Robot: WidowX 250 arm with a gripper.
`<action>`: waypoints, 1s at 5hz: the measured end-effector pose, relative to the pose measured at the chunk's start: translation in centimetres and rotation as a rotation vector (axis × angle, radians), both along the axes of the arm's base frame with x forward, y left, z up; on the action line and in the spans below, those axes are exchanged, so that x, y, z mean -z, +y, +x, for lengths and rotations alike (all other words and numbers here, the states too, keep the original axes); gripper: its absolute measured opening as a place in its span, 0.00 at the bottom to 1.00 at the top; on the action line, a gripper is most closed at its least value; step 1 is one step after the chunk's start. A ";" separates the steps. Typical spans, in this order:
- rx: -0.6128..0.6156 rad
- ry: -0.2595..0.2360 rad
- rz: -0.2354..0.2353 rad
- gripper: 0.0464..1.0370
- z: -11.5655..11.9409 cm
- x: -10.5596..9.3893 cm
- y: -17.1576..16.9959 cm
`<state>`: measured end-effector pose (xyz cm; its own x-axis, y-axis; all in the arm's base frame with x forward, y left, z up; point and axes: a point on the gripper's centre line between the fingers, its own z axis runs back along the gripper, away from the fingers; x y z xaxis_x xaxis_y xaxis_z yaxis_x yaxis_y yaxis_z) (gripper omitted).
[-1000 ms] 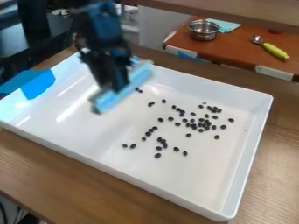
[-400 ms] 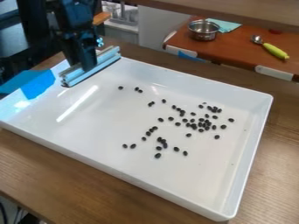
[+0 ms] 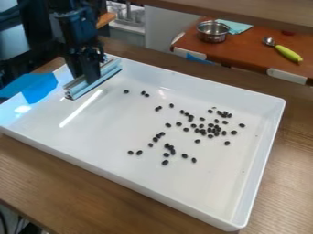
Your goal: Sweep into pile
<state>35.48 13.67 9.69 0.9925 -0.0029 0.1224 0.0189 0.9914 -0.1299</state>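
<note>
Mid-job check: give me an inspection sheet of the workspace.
Surface: white tray on a wooden table.
Job's things: black beans scattered, densest right of the tray's middle; not one pile. Sweeping bar at the tray's upper-left end, beyond the beans.
Clutter: blue sheet over the tray's left rim.
Pincer: holding the bar.
Cables: dark cable-like line, bottom-left corner.
Surroundings: metal pot, green-handled spoon on the reddish-brown counter behind.
</note>
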 end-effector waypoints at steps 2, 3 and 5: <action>0.018 -0.022 0.091 0.30 1.2 1.7 -1.5; 0.018 -0.025 0.131 0.30 1.4 2.6 -2.4; 0.029 -0.018 0.157 0.30 1.6 3.2 -3.4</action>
